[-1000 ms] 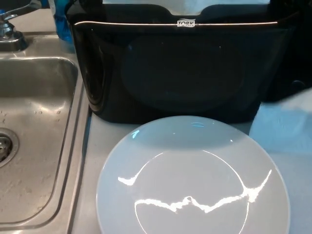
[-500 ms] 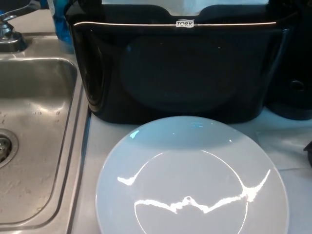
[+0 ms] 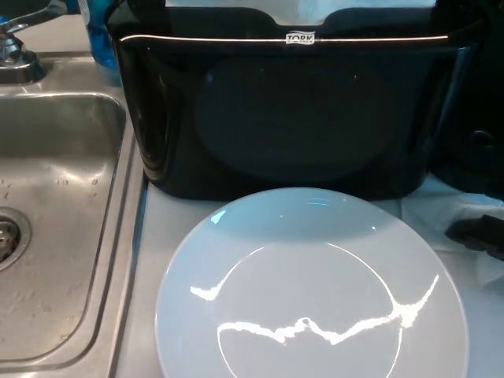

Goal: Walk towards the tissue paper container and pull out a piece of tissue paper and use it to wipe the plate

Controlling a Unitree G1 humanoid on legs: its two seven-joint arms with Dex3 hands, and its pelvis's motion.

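Right hand (image 3: 482,235) shows only as a dark edge at the right border of the head view, lying on white tissue paper (image 3: 441,211); whether its fingers are open or closed on the sheet cannot be told. Half a second ago only a sliver of it appeared lower at that border; it now reaches further in and sits higher. Left hand is not in view. The tissue paper lies flat on the counter under and just beside the hand, crumpled at its inner edge. Just inward of the hand sits the plate (image 3: 311,291), white, glossy, round, with bright reflections across its centre, unmoved. Beyond the plate, touching its far rim, stands the black tissue paper container (image 3: 291,110), white paper showing at its top. Farthest from the hand lies the steel sink (image 3: 55,228).
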